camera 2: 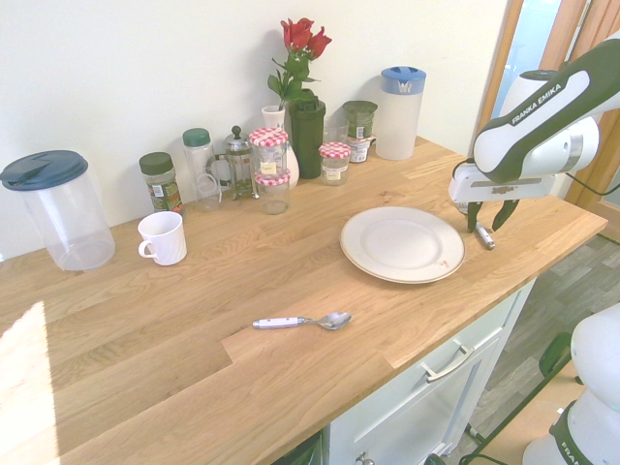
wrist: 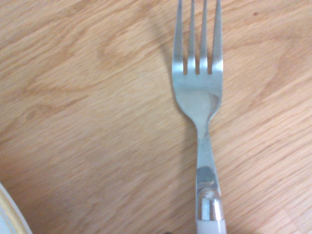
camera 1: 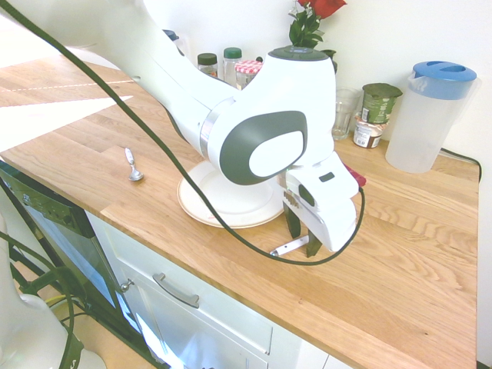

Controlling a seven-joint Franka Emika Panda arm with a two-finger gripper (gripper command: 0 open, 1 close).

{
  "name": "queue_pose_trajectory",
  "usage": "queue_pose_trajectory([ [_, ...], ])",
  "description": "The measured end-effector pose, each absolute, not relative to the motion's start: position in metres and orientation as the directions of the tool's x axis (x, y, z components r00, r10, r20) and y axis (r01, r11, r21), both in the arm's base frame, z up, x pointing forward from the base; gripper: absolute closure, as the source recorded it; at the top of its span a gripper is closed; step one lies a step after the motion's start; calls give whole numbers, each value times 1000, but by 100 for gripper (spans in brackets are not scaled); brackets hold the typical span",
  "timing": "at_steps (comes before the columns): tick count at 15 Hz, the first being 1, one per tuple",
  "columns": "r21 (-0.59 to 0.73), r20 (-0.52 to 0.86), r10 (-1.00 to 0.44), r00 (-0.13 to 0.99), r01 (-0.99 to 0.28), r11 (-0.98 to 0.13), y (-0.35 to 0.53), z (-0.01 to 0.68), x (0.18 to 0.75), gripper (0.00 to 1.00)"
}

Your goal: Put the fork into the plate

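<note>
Fork [wrist: 201,112] is filling the wrist cam, nearest thing in shot: tines pointing away, silver neck running back into the white handle, lying flat on the wooden counter [camera 1: 400,254] w/ a sliver of the plate [wrist: 9,214] rim peeking in at the corner. So the cam's sitting right over it, lined up along its length, which is prob why the wrist is pointing nearly straight down.

From the first ext view the gripper [camera 1: 301,237] is straddling the fork [camera 1: 288,247], dark fingers reaching down to the counter either side of the handle, handle end poking out toward the counter's front edge. Jaws are looking part-way in, neither wide nor fully closed; can't tell if they're actually pinching the fork yet or just framing it. Fork is on the wood, not lifted.

Second ext view: gripper [camera 2: 485,225] is hanging just beside the plate [camera 2: 402,243], fork [camera 2: 484,236] lying on the far side of it from the spoon [camera 2: 302,321]. Plate is bare, so task not done. Spoon is lying well apart, other side of the plate, so no mix-up risk. Short hop to the plate once grip's on
</note>
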State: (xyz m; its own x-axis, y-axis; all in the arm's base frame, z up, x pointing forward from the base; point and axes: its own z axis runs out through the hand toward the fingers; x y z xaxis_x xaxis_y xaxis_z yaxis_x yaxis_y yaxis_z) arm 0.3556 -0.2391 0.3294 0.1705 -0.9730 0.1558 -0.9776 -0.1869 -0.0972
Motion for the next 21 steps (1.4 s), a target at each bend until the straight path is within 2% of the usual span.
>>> queue_pose_trajectory([
  [15, -97, 155, -972, 177, -976, -194, -237, 330, 359, 100],
  [21, -131, 180, -957, 228, -959, -253, -219, 358, 395, 100],
])
